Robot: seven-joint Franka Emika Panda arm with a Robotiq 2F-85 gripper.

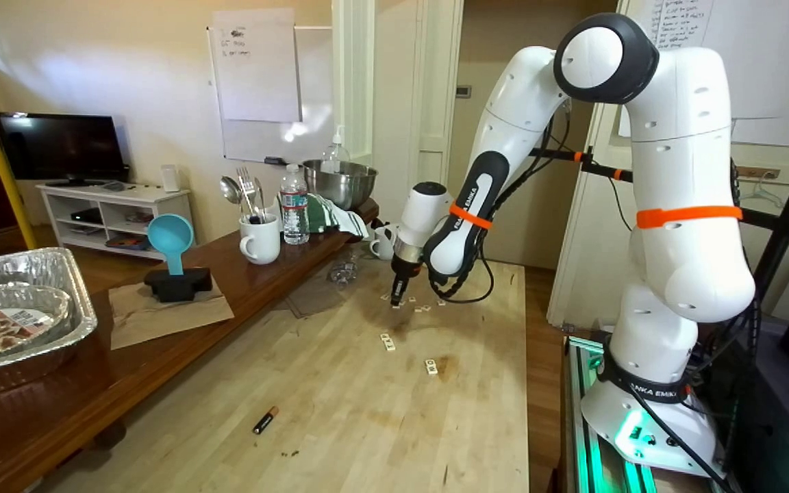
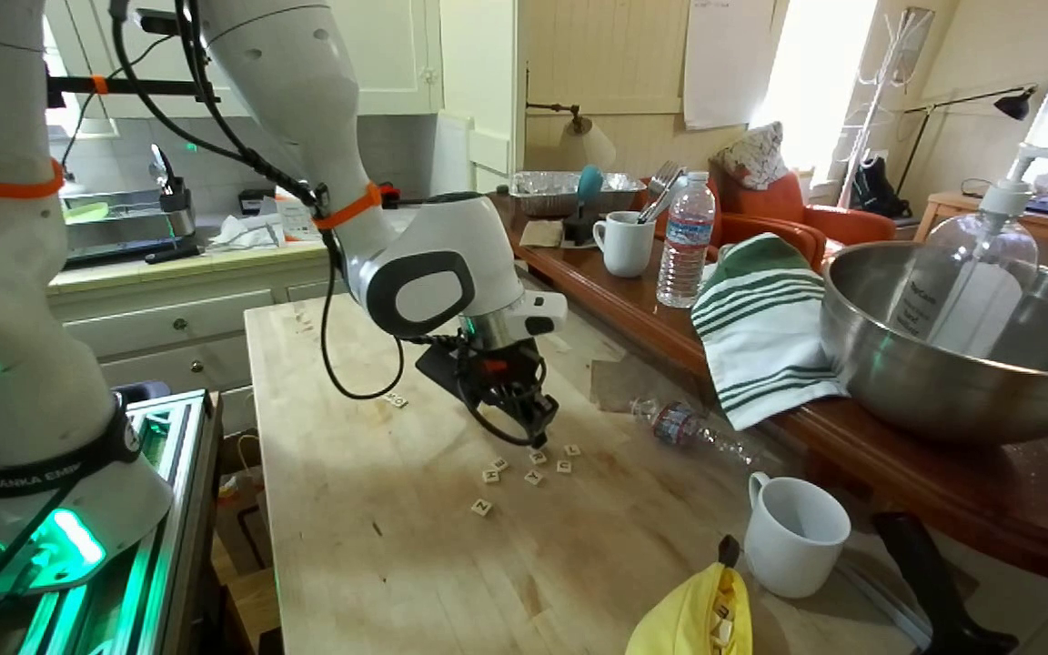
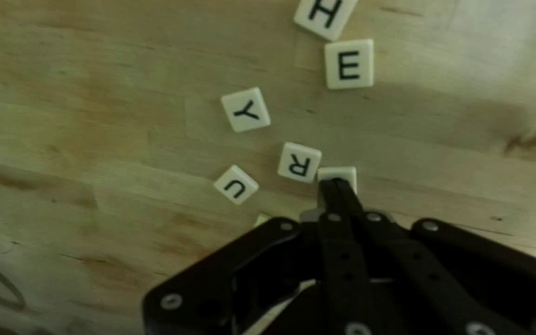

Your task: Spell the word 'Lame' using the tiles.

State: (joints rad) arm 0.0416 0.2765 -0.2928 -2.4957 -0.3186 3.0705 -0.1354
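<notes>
Seen from the wrist, white letter tiles lie scattered face up: H, E, Y, R and U. My gripper is shut, its two fingertips pressed together over another tile right beside R. They cover that tile's letter, and whether they touch it I cannot tell. In an exterior view the gripper points down into this cluster. Nearer that camera lie a short row of tiles and a touching group of tiles, letters unreadable. A tile sits slightly apart.
A battery lies on the wooden table. At another end are a yellow pouch, a white mug and a black-handled utensil. A plastic bottle lies beside the raised brown counter, which carries a steel bowl.
</notes>
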